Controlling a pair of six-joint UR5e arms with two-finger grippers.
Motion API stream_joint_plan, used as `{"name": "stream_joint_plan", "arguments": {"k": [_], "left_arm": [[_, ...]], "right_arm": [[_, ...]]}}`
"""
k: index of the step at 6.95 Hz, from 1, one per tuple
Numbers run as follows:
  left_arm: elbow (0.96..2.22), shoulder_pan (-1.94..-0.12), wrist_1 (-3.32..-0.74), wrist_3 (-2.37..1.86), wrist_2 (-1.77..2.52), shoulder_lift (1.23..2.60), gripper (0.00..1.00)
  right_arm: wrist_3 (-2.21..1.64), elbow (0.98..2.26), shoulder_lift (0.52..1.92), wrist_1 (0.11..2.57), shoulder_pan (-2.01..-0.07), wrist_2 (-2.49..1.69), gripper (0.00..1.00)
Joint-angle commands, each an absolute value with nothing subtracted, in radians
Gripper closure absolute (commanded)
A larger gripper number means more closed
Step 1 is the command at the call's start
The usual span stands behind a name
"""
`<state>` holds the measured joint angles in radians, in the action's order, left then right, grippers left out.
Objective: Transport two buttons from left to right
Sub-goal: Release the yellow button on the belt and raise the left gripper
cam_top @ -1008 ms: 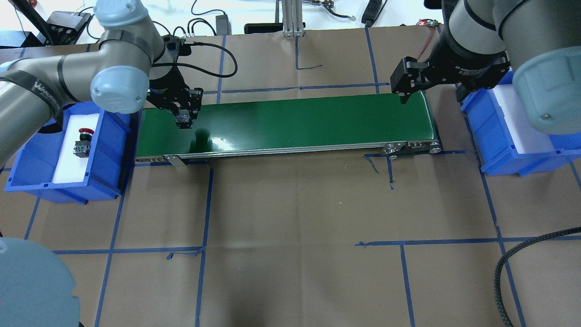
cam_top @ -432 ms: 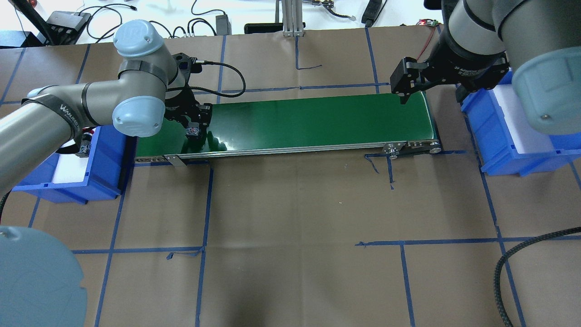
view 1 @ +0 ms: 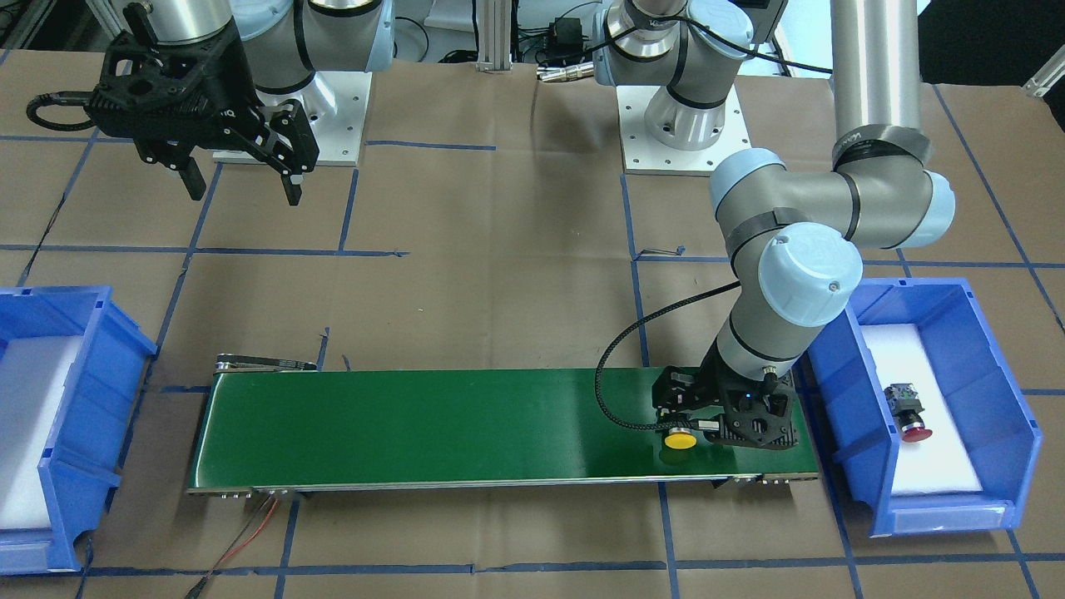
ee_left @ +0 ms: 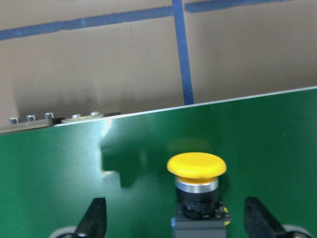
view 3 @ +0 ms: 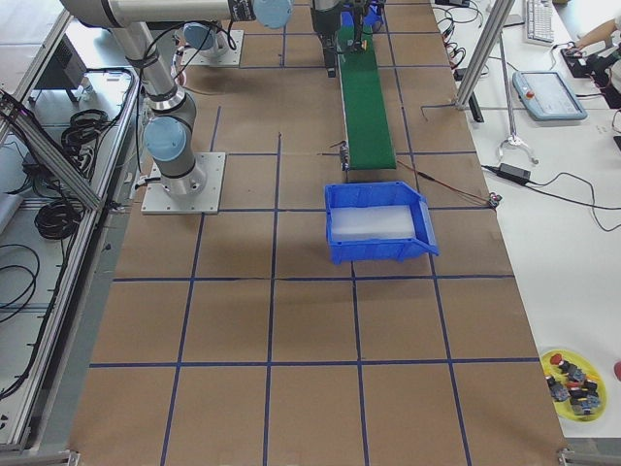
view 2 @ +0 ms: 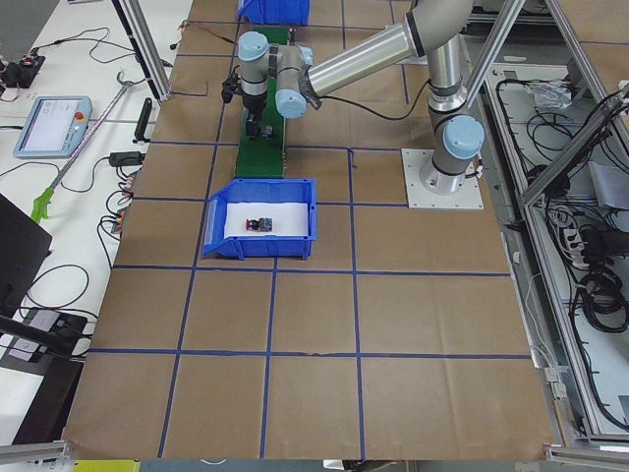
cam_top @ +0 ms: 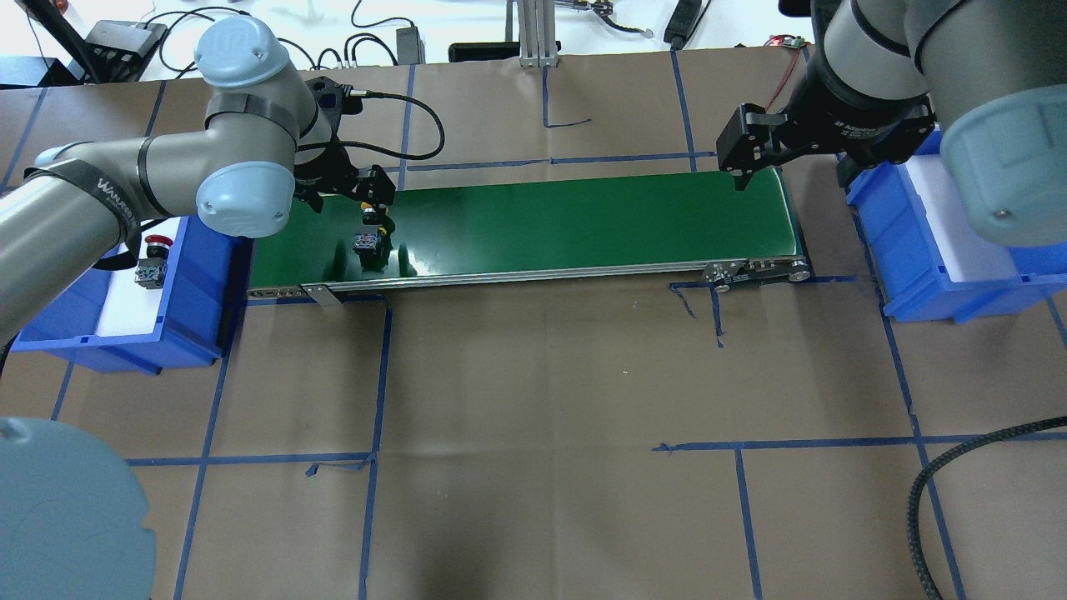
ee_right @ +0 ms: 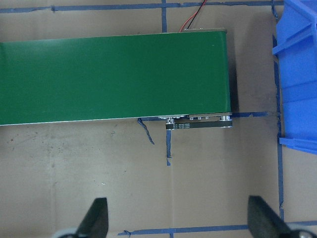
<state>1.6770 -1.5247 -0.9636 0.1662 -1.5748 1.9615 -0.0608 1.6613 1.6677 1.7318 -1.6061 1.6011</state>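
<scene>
The yellow-capped button (cam_top: 367, 237) lies on the left end of the green conveyor belt (cam_top: 583, 221). It also shows in the front view (view 1: 681, 440) and in the left wrist view (ee_left: 197, 171). My left gripper (cam_top: 358, 204) is open just above and behind it, with its fingers (ee_left: 96, 220) wide on either side and not touching it. The red-capped button (cam_top: 152, 262) lies on white foam in the left blue bin (cam_top: 196, 275); it also shows in the front view (view 1: 908, 412). My right gripper (cam_top: 744, 167) hangs open and empty over the belt's right end.
The right blue bin (cam_top: 913, 258) with white foam stands beside the belt's right end. Blue tape lines cross the brown table. A black braided cable (cam_top: 925, 492) lies at the front right. Cables and gear (cam_top: 125, 42) sit past the far edge.
My left gripper carried the yellow button down to the belt's left end, then opened around it. The button now lies free on the belt. The right arm has not moved.
</scene>
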Motion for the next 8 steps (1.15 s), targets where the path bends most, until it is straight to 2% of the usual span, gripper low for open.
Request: {"name": "stream_joint_plan", "arguments": {"k": [1,4,6,8], "left_arm": [[1.611,-1.519,-1.081,0.166,-1.575,1.909,0.00],[1.447,-1.519,-1.424,0.166,-1.577,1.832,0.00],[1.427,-1.475,-1.450,0.179,-1.577,1.825,0.00],[1.422,-1.341,-1.450,0.302,-1.575,1.824,0.00]], "right_arm": [[-0.061,1.658,1.669,1.732,-1.606,1.601,0.00],[-0.061,1.660,1.669,1.732,-1.606,1.601,0.00],[-0.061,1.660,1.667,1.732,-1.606,1.600,0.00],[-0.061,1.660,1.667,1.732,-1.606,1.600,0.00]]}}
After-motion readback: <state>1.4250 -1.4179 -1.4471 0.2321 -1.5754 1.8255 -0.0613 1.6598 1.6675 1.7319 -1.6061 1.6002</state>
